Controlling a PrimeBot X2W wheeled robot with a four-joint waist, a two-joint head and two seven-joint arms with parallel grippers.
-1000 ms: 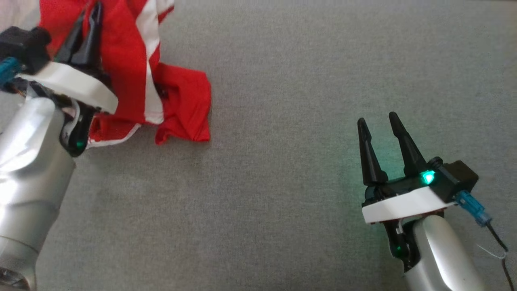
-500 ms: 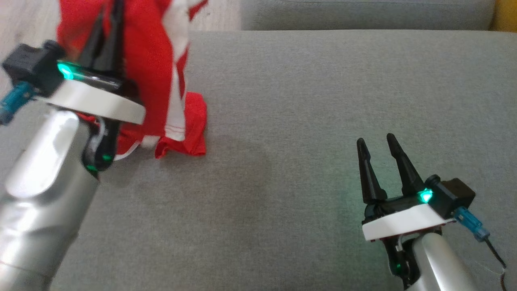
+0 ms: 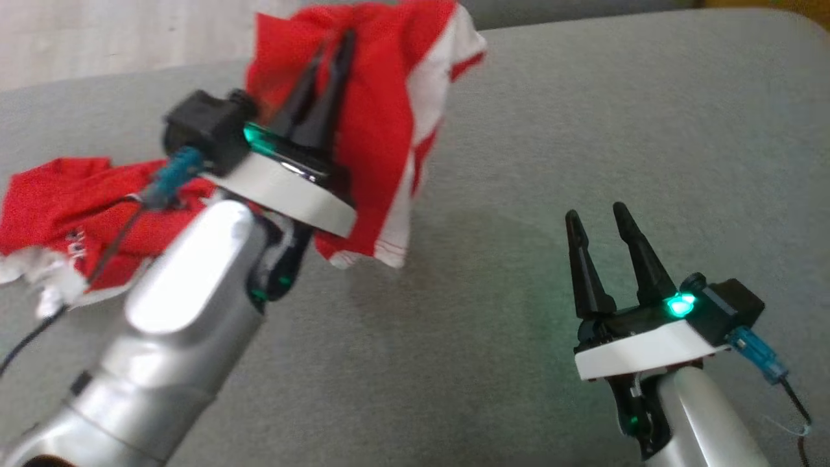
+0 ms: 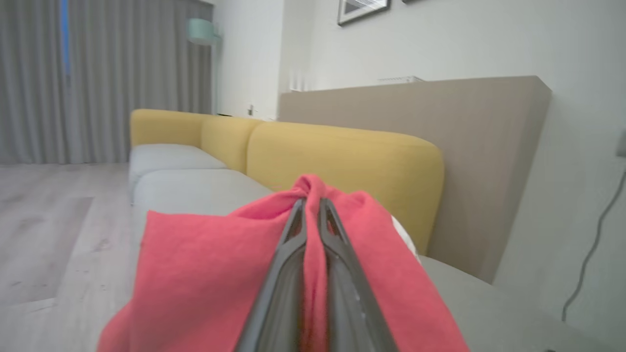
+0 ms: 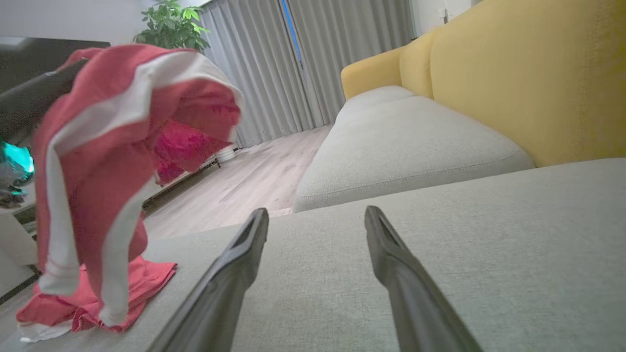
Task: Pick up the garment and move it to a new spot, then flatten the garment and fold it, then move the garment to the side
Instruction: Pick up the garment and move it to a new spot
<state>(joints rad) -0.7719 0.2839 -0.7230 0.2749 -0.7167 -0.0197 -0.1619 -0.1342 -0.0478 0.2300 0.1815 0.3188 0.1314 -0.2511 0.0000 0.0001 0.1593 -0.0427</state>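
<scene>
Since the left pincer [image 3: 336, 45] is clamped on a bunched fold, the garment [image 3: 382, 117] hangs lifted above the grey cushion [image 3: 493, 363], another red garment lying on it at left. Right pincer [image 3: 595, 211] rests apart, empty, presumably kept free for flattening.

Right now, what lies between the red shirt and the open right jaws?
Only bare grey sofa cushion lies between the shirt and the open right jaws; the head view shows it.
</scene>
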